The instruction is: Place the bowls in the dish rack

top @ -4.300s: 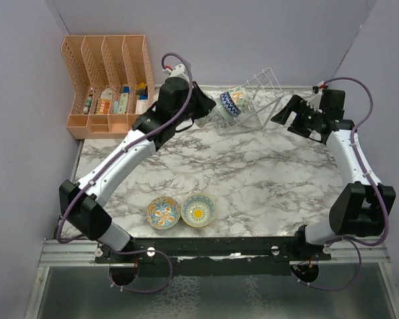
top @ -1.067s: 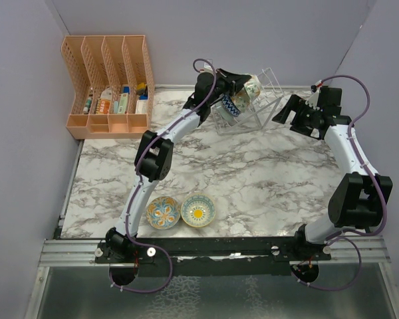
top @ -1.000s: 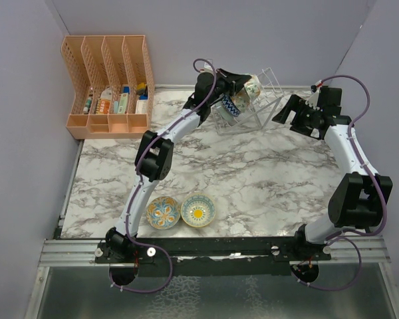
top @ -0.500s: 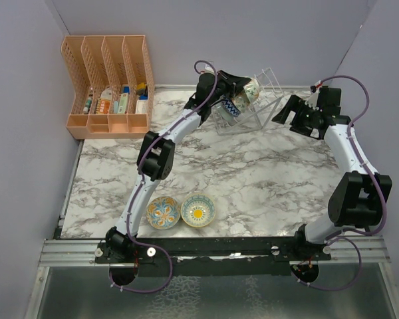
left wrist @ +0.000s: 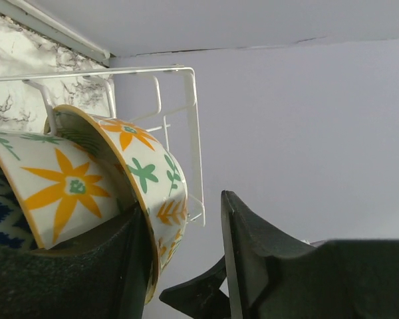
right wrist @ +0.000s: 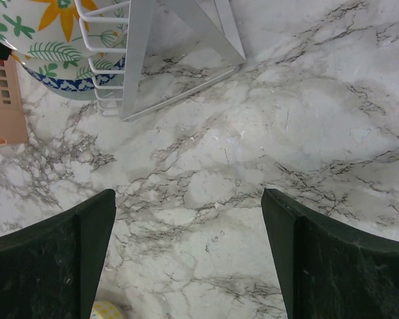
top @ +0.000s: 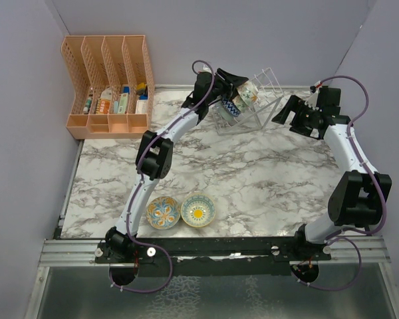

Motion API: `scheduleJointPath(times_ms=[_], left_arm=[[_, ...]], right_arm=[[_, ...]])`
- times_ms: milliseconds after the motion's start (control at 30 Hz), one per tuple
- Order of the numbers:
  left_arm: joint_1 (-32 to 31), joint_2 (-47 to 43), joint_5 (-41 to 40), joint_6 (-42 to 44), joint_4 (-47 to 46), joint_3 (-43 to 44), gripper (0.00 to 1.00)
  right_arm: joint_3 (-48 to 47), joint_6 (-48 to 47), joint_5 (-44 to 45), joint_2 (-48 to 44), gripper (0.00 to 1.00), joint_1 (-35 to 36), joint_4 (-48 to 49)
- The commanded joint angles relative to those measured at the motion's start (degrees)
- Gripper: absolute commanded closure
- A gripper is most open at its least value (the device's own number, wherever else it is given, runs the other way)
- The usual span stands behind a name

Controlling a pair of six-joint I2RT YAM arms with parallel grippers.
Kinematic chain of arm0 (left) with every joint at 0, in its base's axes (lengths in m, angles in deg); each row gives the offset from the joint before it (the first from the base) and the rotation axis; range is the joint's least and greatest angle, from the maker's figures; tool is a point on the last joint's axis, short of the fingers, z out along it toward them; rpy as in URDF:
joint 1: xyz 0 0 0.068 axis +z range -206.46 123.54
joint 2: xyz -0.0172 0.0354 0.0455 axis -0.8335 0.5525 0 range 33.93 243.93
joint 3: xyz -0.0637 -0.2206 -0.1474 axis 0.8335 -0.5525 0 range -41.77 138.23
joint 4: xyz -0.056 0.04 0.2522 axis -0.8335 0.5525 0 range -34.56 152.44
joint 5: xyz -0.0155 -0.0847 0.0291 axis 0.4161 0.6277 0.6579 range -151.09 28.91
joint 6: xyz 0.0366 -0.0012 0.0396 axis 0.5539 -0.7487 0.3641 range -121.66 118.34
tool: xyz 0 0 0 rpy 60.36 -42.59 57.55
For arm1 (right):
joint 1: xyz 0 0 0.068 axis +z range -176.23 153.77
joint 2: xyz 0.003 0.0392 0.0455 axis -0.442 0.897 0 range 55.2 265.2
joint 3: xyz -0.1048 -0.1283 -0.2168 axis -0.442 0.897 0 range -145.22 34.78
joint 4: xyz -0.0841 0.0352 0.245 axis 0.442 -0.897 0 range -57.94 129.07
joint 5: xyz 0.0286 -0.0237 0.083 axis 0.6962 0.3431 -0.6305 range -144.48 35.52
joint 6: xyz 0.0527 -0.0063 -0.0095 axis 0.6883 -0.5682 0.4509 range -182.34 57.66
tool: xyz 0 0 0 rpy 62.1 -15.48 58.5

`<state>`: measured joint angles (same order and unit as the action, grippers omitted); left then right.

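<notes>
The clear wire dish rack [top: 269,83] stands at the back of the table. A blue zigzag bowl [top: 230,106] and a floral cream bowl [top: 248,93] lean in it. My left gripper [top: 241,85] is open at the rack. In the left wrist view the floral cream bowl [left wrist: 153,176] has its rim between my jaws [left wrist: 185,206]. It lies against the left finger, with a gap to the right finger. A second floral bowl [left wrist: 66,193] sits behind it. My right gripper [top: 289,114] is open and empty, right of the rack. A blue-orange bowl [top: 163,212] and a yellow bowl [top: 198,209] lie at the front.
An orange slotted organizer [top: 110,83] with small items stands at the back left. The right wrist view shows the rack's corner [right wrist: 139,60], the racked bowls [right wrist: 53,26] and marble table [right wrist: 206,166] below my open jaws [right wrist: 186,199].
The left arm has reached to the rack with the floral cream bowl and lowered it a little into the slots. The right arm has hardly moved.
</notes>
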<state>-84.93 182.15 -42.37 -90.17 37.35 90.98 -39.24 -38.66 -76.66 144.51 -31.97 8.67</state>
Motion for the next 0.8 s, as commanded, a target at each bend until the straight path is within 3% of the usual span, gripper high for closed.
scheduleJointPath(times_ms=[0, 233, 500, 600, 667, 767], left_arm=[[0.8, -2.4, 0.9, 1.4, 1.8, 1.2, 0.54], [1.3, -3.6, 1.3, 3.2, 5.2, 1.4, 0.48], [1.6, -5.6, 1.5, 6.4, 9.3, 0.6, 0.34], [2.0, -6.2, 1.4, 8.9, 12.5, 1.1, 0.21], [2.4, -6.7, 1.5, 10.6, 14.6, 1.0, 0.02], [2.7, -7.7, 1.8, 11.9, 15.9, -0.6, 0.01]], right_arm=[[-0.5, -0.2, -0.7, 0.8, 0.09, -0.4, 0.9], [-0.7, -0.1, -1.0, 0.7, 0.09, -0.4, 0.8], [-0.2, 0.2, -1.4, 0.3, 0.09, -0.4, 1.0], [0.2, 0.3, -1.7, 0.0, 0.09, -0.3, 1.2], [0.4, 0.4, -2.0, -0.1, 0.09, -0.4, 1.2], [0.5, 0.6, -2.3, -0.2, 0.09, -0.3, 1.4]])
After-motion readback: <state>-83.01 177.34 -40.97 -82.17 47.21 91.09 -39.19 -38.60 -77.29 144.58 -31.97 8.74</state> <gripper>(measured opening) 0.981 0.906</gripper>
